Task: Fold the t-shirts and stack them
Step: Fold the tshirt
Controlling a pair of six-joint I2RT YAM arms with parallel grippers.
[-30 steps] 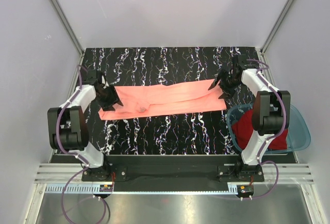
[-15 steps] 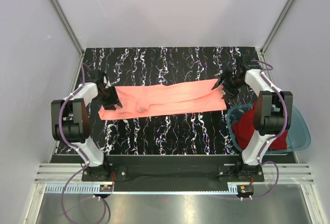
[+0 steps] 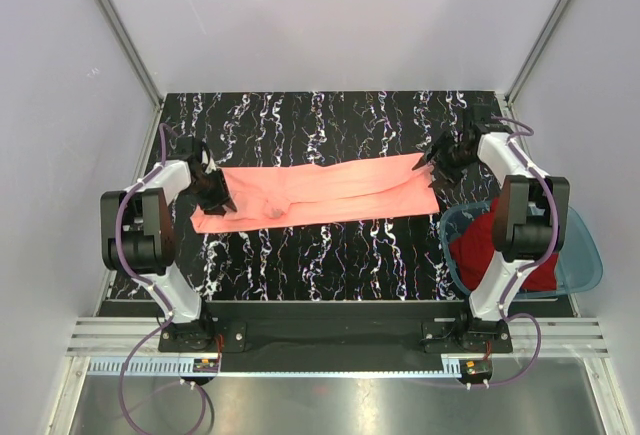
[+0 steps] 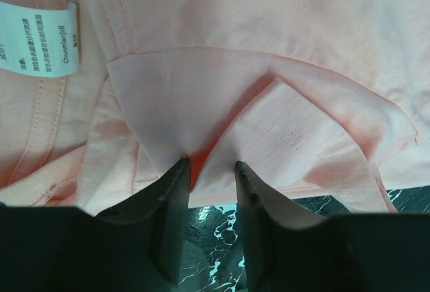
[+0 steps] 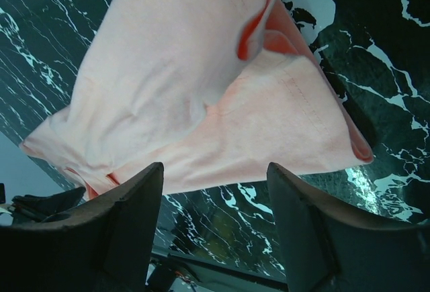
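Observation:
The salmon-pink t-shirt (image 3: 320, 193) lies as a long flat strip across the table. My left gripper (image 3: 218, 198) is at its left end. In the left wrist view the gripper (image 4: 209, 164) has its jaws a little apart, with bare table showing between them. The shirt's folded edge (image 4: 269, 37) and white label (image 4: 40, 40) lie just past the tips. My right gripper (image 3: 440, 160) is at the shirt's right end. In the right wrist view it (image 5: 215, 168) is wide open and empty, just off the cloth's edge (image 5: 188, 70). The dark red t-shirt (image 3: 495, 245) lies bunched in the basin.
A translucent blue plastic basin (image 3: 590, 255) stands at the table's right front corner, beside the right arm's base. The black marbled table (image 3: 330, 255) is bounded by white walls at the back and sides.
The left gripper has come down slightly at the shirt's left end. The right gripper has drawn a little right, off the cloth. The shirt lies as before.

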